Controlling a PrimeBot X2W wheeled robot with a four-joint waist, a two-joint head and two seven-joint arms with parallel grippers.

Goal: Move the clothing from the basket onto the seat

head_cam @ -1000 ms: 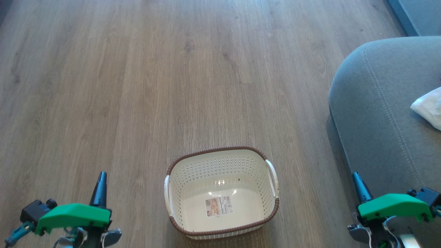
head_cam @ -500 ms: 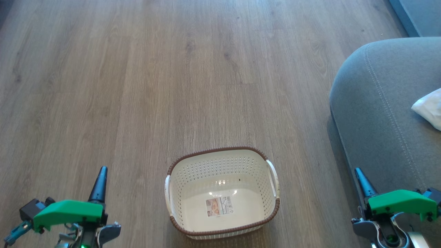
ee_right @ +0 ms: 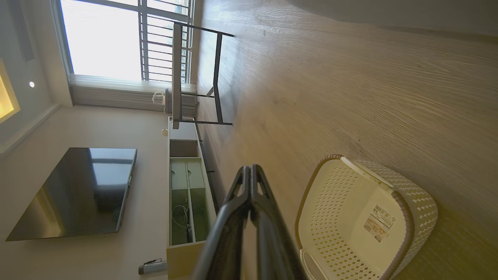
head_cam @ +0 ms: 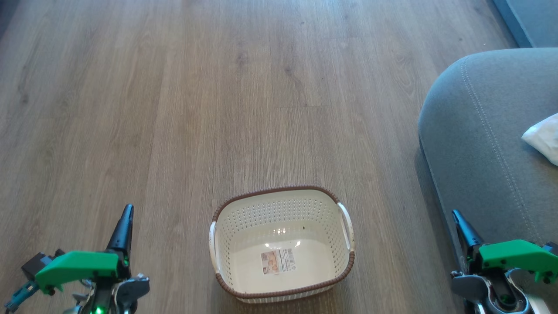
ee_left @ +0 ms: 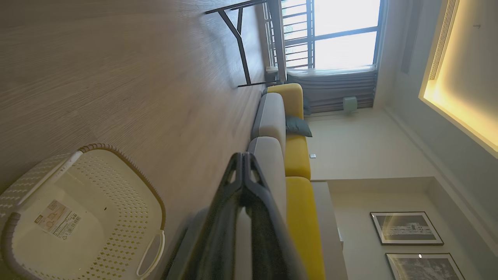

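Basket (head_cam: 279, 205) on floor (head_cam: 218, 87) in head view, sticker (head_cam: 278, 261) visible inside; seat (head_cam: 479, 131) to its right carries white cloth (head_cam: 542, 137) (cut off by frame edge). Left hand (head_cam: 125, 218) and right hand (head_cam: 460, 220) both closed, empty. Left wrist view: fingers (ee_left: 223, 225) together, basket lower left. Right wrist view: same, basket lower right.

Basket (head_cam: 279, 190): stood on the floor (head_cam: 218, 109), near and centre, a label sticker (head_cam: 277, 261) lying inside on its bottom.
Seat (head_cam: 475, 144): lay right of the basket, apart from it, reaching farther back.
Bundle (head_cam: 542, 137): rested on the seat, at the right edge.
Left gripper (head_cam: 127, 211): hung near, well left of the basket.
Right gripper (head_cam: 456, 216): hung near, right of the basket, by the seat's left edge.
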